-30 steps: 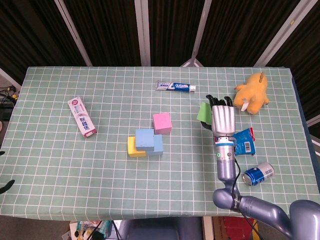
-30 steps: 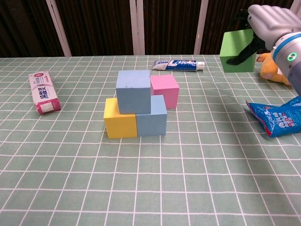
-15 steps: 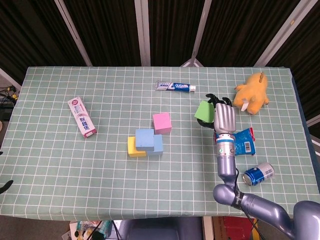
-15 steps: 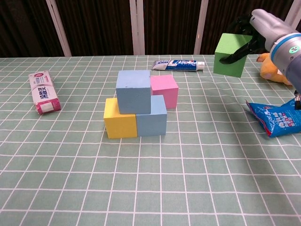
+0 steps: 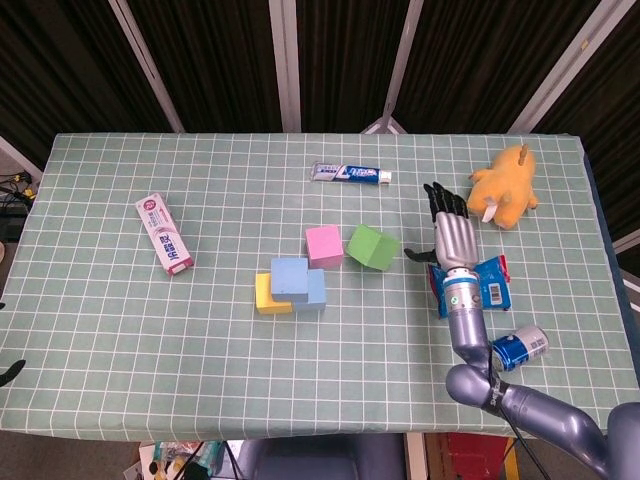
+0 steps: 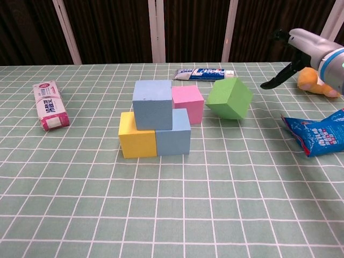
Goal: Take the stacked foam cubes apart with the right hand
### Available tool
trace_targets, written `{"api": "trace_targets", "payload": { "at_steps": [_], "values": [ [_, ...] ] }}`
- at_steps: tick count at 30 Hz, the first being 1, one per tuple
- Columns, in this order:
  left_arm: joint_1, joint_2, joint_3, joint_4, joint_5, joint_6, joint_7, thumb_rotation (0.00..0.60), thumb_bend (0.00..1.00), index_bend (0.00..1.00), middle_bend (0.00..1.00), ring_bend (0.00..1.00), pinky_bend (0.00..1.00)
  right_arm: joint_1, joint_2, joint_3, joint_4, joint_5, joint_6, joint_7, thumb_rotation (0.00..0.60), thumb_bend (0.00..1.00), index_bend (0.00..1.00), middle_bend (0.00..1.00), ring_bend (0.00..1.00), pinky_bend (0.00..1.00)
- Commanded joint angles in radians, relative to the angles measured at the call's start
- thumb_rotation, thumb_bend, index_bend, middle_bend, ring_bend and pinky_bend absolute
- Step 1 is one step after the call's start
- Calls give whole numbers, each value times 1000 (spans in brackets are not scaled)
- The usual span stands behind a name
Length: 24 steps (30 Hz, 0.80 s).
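The right hand hangs above the table with its fingers spread apart and nothing in them. Well to its left, the green cube sits tilted on one edge, just beside the pink cube; whether the two touch is hard to tell. Farther left of the hand, a light blue cube rests on top of a yellow cube and another blue cube set side by side. Just under the wrist lies a blue snack packet, with a soda can nearer the robot. An orange plush toy sits to the hand's right, a toothpaste tube to the hand's left.
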Motion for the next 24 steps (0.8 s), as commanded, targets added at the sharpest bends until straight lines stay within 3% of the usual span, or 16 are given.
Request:
{"api": "trace_targets", "payload": {
  "at_steps": [1,3,9,19,24],
  "values": [
    [-1,-1,1,-1,0,-1,5,600,133,255,0,0,0,-73,116,-48,-204,11,-44,46,600,124,0,0,15,0],
    [0,-2,2,-3,1,-1,9,600,133,254,0,0,0,-107,160,-80,-287,-12,-60,81,600,123,0,0,32,0],
    [3,-3,7,-7,11,5,14,600,133,254,0,0,0,-163,211,-172,-403,-120,-98,169,600,124,0,0,75,0],
    [5,2,4,-3,9,7,-2,600,133,254,0,0,0,-190,160,-257,-410,-279,-91,270,600,124,0,1,181,0],
    [7,6,3,0,10,11,-16,600,132,254,0,0,0,-197,129,-278,-409,-301,-64,269,600,124,0,62,278,8]
  ]
}}
